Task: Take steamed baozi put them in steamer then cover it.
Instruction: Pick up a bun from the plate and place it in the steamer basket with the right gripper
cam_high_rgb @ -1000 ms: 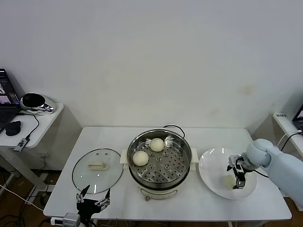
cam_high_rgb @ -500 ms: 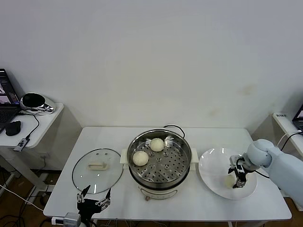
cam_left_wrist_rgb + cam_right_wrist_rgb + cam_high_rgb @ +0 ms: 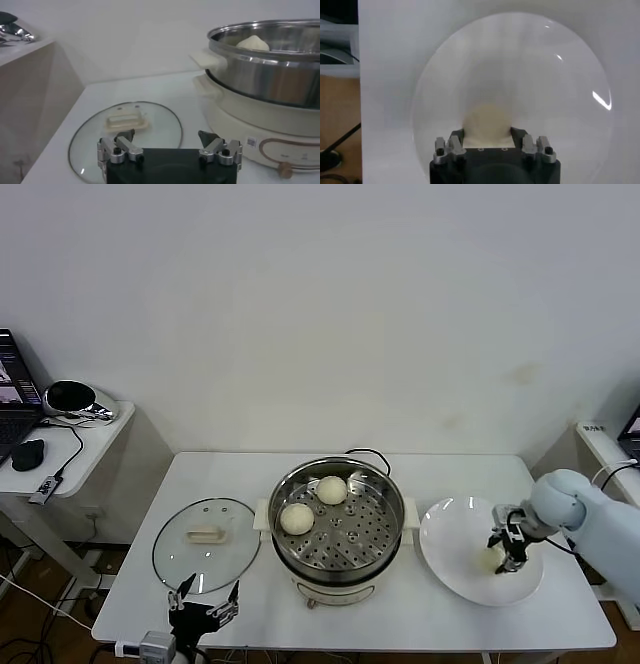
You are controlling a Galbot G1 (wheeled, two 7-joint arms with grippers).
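On the table: we see every task item laid out across its white top.
Steamer: at the table's middle, uncovered; two steamed baozi rest on its perforated tray, unchanged from a second ago.
Plate: white, just right of the steamer, in the same spot as before.
Cover: flat on the table left of the steamer, handle up, not moved.
Right hand: over the plate; a second ago its fingers stood wide around a bun, now we see them closing in on both sides of that third baozi, not yet gripping it. The hand has shifted slightly toward the plate's right part.
Left hand: at the table's near edge beside the cover, fingers spread apart, holding nothing, slightly nearer the steamer than before.
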